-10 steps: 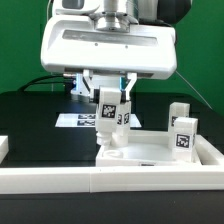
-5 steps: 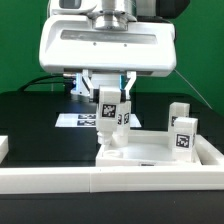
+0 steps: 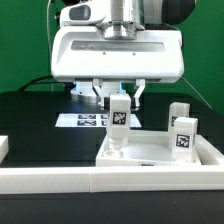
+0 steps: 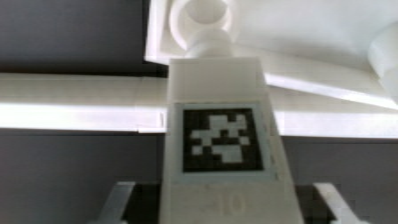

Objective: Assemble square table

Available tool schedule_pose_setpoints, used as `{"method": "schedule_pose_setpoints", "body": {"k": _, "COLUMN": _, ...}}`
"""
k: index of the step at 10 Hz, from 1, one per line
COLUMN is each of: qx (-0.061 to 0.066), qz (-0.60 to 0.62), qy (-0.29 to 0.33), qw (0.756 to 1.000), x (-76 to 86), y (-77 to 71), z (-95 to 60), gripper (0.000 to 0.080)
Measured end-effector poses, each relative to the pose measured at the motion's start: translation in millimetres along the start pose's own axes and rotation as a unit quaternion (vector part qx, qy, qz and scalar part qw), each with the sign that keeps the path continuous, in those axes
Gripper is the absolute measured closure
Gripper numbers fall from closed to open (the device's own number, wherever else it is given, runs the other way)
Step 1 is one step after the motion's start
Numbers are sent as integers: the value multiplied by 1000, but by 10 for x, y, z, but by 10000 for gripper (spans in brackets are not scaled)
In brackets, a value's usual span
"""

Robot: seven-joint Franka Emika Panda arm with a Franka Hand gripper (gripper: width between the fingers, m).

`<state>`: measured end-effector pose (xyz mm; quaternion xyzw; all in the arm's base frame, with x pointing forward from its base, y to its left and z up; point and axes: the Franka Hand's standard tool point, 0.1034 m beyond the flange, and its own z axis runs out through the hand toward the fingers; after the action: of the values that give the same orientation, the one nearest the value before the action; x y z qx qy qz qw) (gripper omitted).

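1. The gripper (image 3: 120,97) hangs below the arm's broad white housing, over the corner of the tabletop (image 3: 150,152) nearest the exterior view's left.
2. Its two fingers (image 3: 136,92) are closed narrowly on the sides of one white leg (image 3: 119,113), which stands upright between them with its black-and-white tag facing the camera.
3. The lower end of that held leg narrows to a rounded peg that is still above the tabletop's corner; it is not in its hole.
4. In the wrist view the same leg (image 4: 222,130) fills the middle of the picture, its tag turned to the lens, and the dark finger pads (image 4: 326,203) show at either side of it.
5. The tabletop lies flat like a shallow tray on the black table (image 3: 40,125), just behind the long low white border wall (image 3: 110,178).
6. Two more legs (image 3: 183,135) stand upright at the tabletop's side toward the exterior view's right, close together.
7. The marker board (image 3: 80,119) lies flat on the black table behind the gripper, partly hidden by it.
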<state>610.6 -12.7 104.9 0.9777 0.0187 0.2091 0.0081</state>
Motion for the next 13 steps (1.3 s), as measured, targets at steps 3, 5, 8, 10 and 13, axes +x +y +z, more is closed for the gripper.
{"method": "schedule_pose_setpoints", "body": {"k": 3, "qx": -2, "qz": -1, "qy": -4, "qw": 1000, "x": -61, "y": 3, "z": 44, "gripper": 509}}
{"method": "schedule_pose_setpoints", "body": {"k": 5, "qx": -1, "qz": -1, "qy": -6, "qw": 1000, "x": -83, "y": -3, "z": 66, "gripper": 509}}
{"method": "schedule_pose_setpoints", "body": {"k": 8, "qx": -3, "qz": -2, "qy": -11, "qw": 1000, "x": -139, "y": -1, "z": 128, "gripper": 509}}
{"method": "schedule_pose_setpoints", "body": {"k": 10, "qx": -5, "qz": -3, "qy": -10, "qw": 1000, "x": -168, "y": -2, "z": 169, "gripper": 509}}
{"method": "schedule_pose_setpoints", "body": {"k": 13, "qx": -15, "qz": -6, "qy": 9, "qw": 1000, "x": -161, "y": 6, "z": 211, "gripper": 509}}
